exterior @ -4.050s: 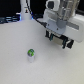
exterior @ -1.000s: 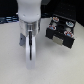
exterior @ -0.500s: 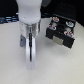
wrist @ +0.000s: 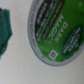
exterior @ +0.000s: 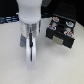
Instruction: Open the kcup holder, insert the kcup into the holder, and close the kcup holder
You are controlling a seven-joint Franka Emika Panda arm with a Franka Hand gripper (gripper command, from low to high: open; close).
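The kcup (wrist: 57,30) fills much of the wrist view: a round green top printed "DARK MAGIC" with a white rim, standing on the white table. One teal finger pad (wrist: 5,32) shows beside it, with a strip of bare table between pad and cup. In the exterior view my gripper (exterior: 31,52) hangs low over the table and hides the cup. The kcup holder (exterior: 61,31), a black box, stands to the exterior view's right of the gripper, its drawer pulled out and its round slots showing.
The white table (exterior: 12,65) spreads around the gripper. A dark background runs behind the table's far edge (exterior: 7,20). The holder's open drawer front (exterior: 59,41) juts toward the gripper's side.
Four seconds ago the arm was up at the holder and the cup stood in plain sight. It has since come down over the cup. Nothing visibly moves in the last second.
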